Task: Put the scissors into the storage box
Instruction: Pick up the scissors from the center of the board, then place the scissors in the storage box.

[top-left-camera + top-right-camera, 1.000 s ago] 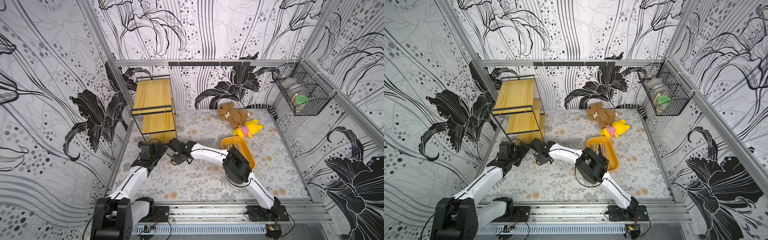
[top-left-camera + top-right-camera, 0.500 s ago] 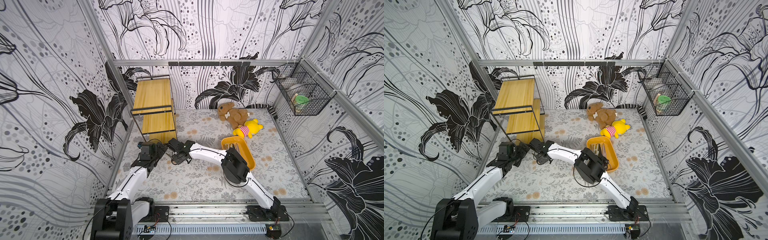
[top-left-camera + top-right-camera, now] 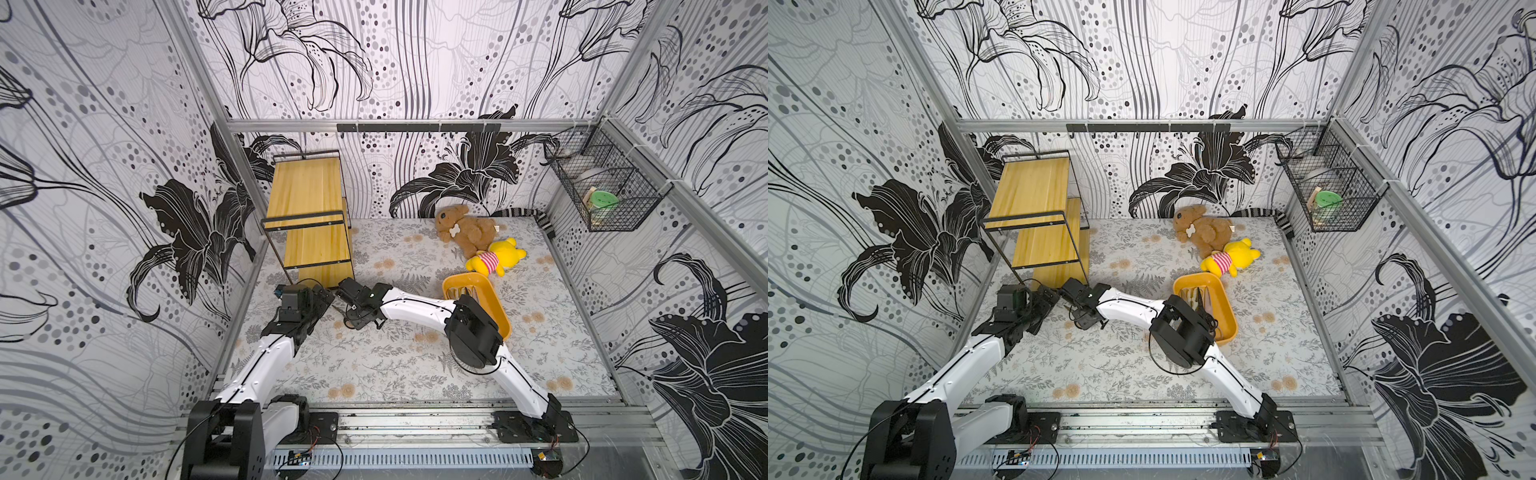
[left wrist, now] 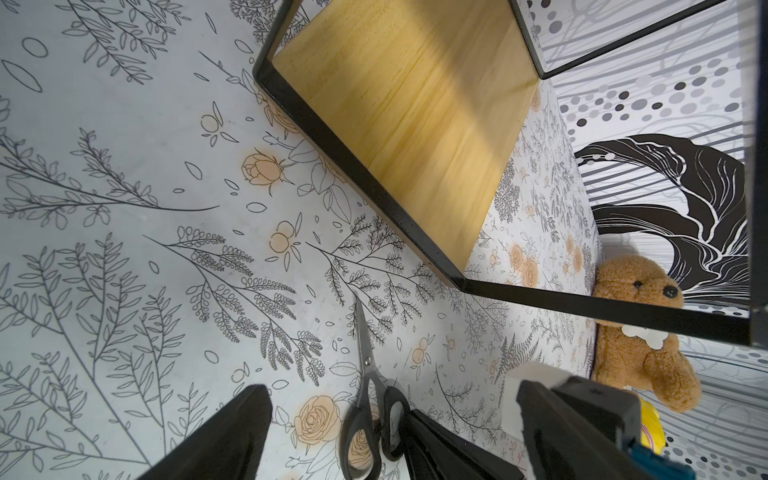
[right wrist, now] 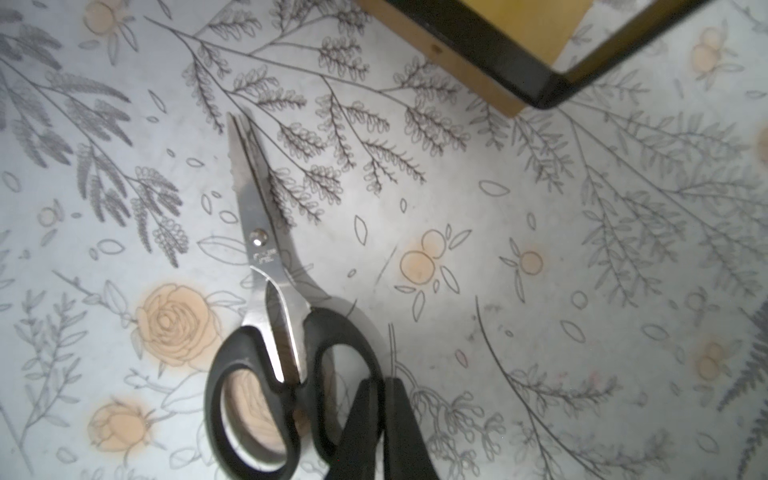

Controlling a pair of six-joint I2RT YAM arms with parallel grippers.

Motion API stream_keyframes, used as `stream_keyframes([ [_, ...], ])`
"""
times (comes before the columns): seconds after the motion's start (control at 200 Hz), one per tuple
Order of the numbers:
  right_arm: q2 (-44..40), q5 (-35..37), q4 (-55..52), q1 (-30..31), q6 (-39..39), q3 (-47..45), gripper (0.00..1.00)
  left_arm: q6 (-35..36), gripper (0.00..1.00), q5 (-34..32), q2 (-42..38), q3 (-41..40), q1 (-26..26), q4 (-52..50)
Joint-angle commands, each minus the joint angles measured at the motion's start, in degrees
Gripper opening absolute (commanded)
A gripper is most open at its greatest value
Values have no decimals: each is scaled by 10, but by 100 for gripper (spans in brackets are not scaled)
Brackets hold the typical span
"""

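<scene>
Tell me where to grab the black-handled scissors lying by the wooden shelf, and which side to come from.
Likely best: the outer rim of a handle loop, from above at the handle end. The black-handled scissors lie flat, blades closed and pointing toward the wooden shelf; thin flat blades give little to pinch, the thicker loop rim more. The right gripper is pinched there.

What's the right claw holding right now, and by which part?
The right claw is shut on the black-handled metal scissors, pinching the outer rim of one handle loop. The blades stick out free beyond it.
</scene>
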Motion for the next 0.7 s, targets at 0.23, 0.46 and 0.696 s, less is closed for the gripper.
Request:
stream_keyframes([
  [0.23,-194,49,76,1,56,-239,0,25,97,1,7,-8,4,19],
  [0.46,-281,162,4,-2,113,-319,0,38,98,36,22,-11,2,51],
  [0.696,-388,185,-75,-60,172,-394,0,66,98,39,32,1,-10,46],
])
